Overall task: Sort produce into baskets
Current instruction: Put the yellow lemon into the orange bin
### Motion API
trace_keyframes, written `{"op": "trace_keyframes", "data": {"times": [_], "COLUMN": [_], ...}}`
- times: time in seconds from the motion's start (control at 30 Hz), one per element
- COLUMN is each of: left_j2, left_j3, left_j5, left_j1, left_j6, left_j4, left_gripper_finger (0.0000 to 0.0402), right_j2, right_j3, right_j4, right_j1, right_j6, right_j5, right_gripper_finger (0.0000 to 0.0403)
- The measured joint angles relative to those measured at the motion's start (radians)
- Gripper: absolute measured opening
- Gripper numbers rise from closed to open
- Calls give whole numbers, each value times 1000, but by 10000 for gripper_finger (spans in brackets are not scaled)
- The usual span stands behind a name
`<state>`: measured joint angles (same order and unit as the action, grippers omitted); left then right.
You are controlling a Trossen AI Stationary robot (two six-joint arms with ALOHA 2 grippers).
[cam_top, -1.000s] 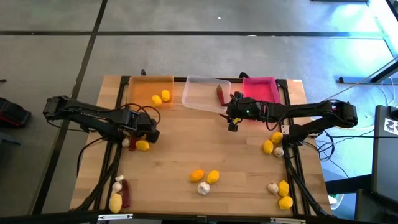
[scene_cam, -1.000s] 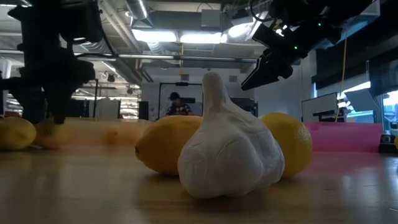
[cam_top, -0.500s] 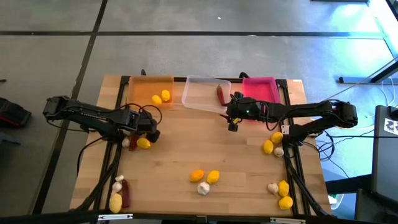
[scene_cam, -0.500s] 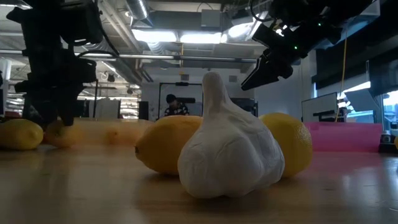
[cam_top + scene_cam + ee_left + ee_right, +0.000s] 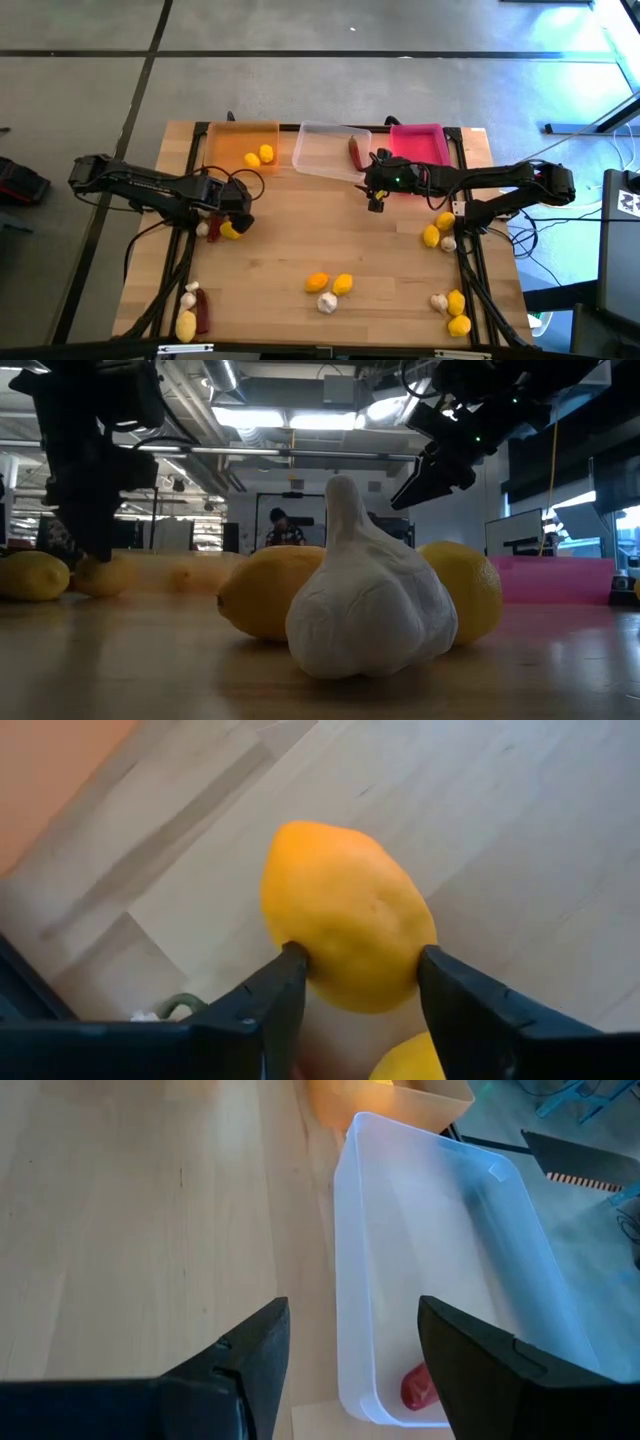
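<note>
One lemon (image 5: 345, 915) pinched (mid-body), left gripper (image 5: 355, 975) fingers either side

A garlic bulb (image 5: 368, 595) sat closest on the worktop (image 5: 150, 670), hiding part of two lemons (image 5: 268, 588) behind it. Two more lemons (image 5: 30, 574) lay farther back beneath one arm's jaws. A pink basket (image 5: 560, 578) stood along the far edge.

Left arm extended low across the counter's left side, its gripper (image 5: 233, 224) angled downward with fingers (image 5: 282, 982) pressed against opposite sides of a lemon (image 5: 345, 915); right arm reaching toward centre, its gripper (image 5: 376, 203) raised, fingers apart.
</note>
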<state>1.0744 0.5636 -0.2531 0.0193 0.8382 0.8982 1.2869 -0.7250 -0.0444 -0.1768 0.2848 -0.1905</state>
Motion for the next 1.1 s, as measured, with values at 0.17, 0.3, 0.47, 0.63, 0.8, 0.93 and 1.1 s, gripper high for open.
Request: {"op": "trace_keyframes", "data": {"times": [0.17,0.3,0.47,0.63,0.8,0.93,1.1], "left_j2": [-5,-22,-50,-78,-93,-92,-92], "left_j3": [0,11,64,103,101,99,99], "left_j5": [-25,-41,-74,-132,-127,-123,-123], "left_j1": [0,0,0,0,0,0,-2], "left_j6": [-28,-30,-54,-60,-29,-45,-59], "left_j4": [0,7,1,-2,-4,-10,-15], "left_gripper_finger": [156,147,136,129,129,142,194], "right_j2": [0,0,0,0,0,0,0], "right_j3": [0,0,0,0,0,0,0], "right_j4": [-3,-3,-3,-3,-3,-3,-3], "right_j1": [0,0,0,0,0,0,0], "right_j6": [-9,-23,-23,-24,-24,-24,-25], "right_j5": [0,0,0,0,0,0,0], "right_gripper_finger": [215,215,215,215,215,215,215]}}
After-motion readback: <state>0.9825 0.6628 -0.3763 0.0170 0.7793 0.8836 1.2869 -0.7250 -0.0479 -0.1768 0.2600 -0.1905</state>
